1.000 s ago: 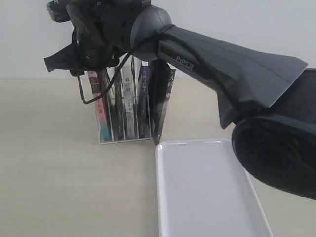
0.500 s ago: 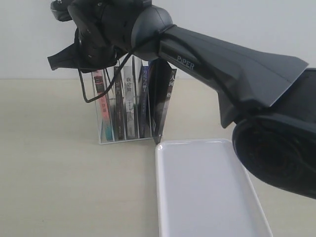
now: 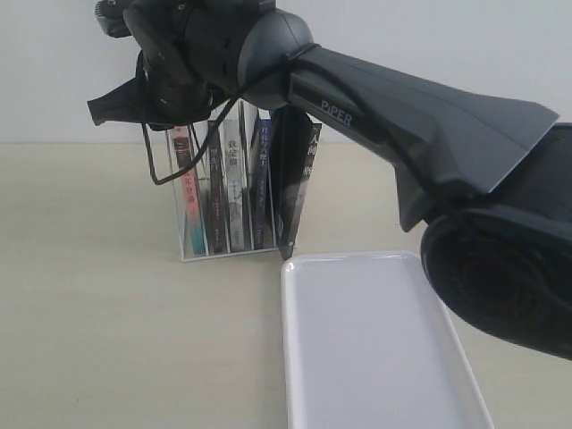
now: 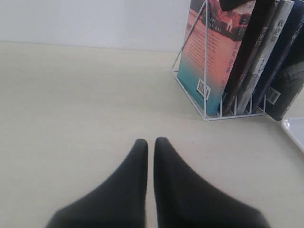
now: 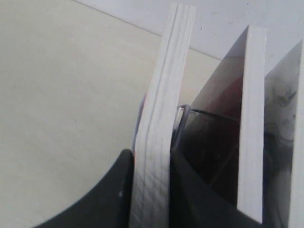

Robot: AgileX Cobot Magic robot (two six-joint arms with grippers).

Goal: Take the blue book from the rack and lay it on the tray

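The blue book is standing upright in the rack, its narrow spine facing the exterior camera and its long axis running vertically. It is sitting second from the rack's tray-side end, just inside the larger black-covered book, which is leaning off that end. The right gripper is reaching across to the rack's opposite end and pinching the top page edge of the outermost book there, one finger on either cover. Judging by the pink and blue sliver on its outer cover, this is the pink-and-teal book. That is putting the blue one three books over, toward the tray. The left gripper is hovering over the table, fingers together and holding nothing, out beyond the rack's pink-and-teal end and well apart from it. The tray is lying just beside the rack's black-book corner.
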